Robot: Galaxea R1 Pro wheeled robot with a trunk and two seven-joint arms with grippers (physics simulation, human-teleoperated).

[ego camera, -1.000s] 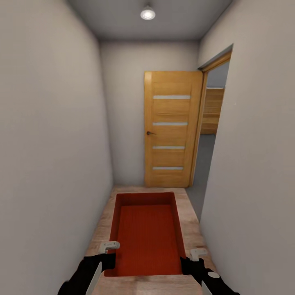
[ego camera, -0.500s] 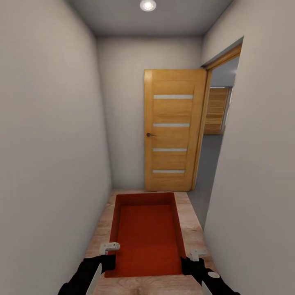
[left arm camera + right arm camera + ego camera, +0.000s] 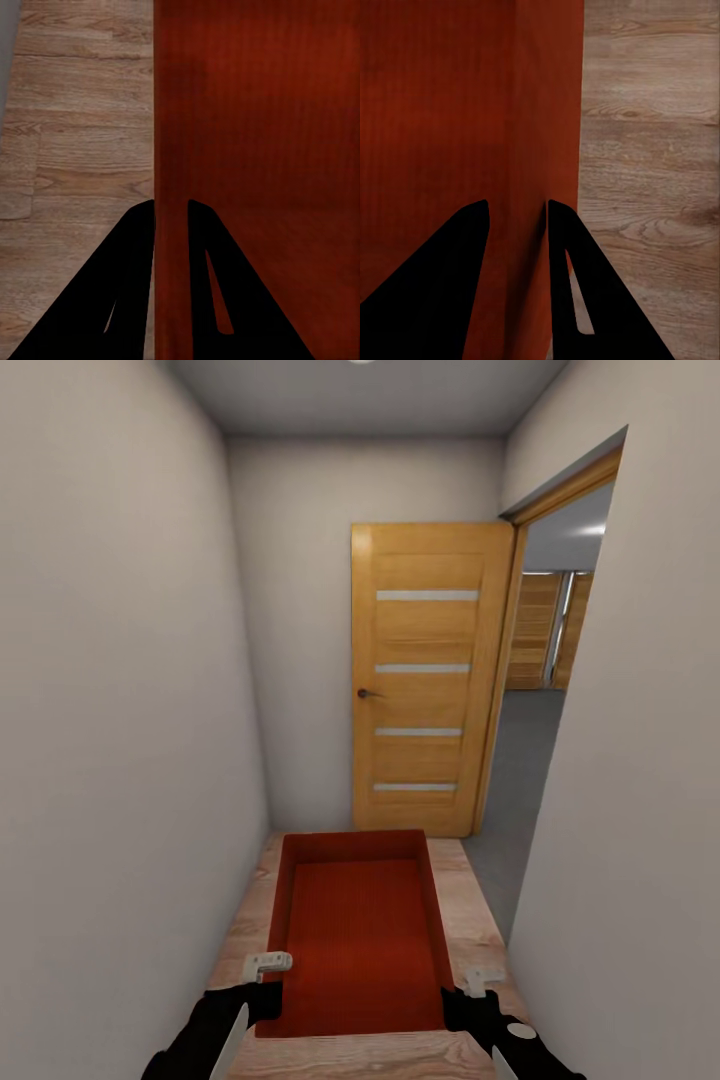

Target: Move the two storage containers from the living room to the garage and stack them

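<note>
One rust-red open-top storage container (image 3: pixel 360 930) is held level in front of me over the light wood plank hallway floor (image 3: pixel 470 920). My left gripper (image 3: pixel 265 970) is shut on its left wall near the close corner, and my right gripper (image 3: pixel 470 985) is shut on its right wall. In the left wrist view the gripper (image 3: pixel 171 206) straddles the thin red wall of the container (image 3: pixel 255 150). The right wrist view shows the same hold: the gripper (image 3: pixel 516 206) clamps the container (image 3: pixel 435 112). Through a doorway ahead right, the garage floor (image 3: pixel 520 760) looks grey. The living room is out of view.
I am in a narrow hallway between a pale left wall (image 3: pixel 120 760) and right wall (image 3: pixel 640 810). An open honey-coloured door (image 3: pixel 425 680) stands against the end wall. Beyond the doorway, wooden panel doors (image 3: pixel 545 630) show at the garage's far side.
The whole view has advanced down the hallway: the open door and doorway look nearer and wider, and the ceiling lamp has slid almost out of frame. Both grippers keep the same hold on the container.
</note>
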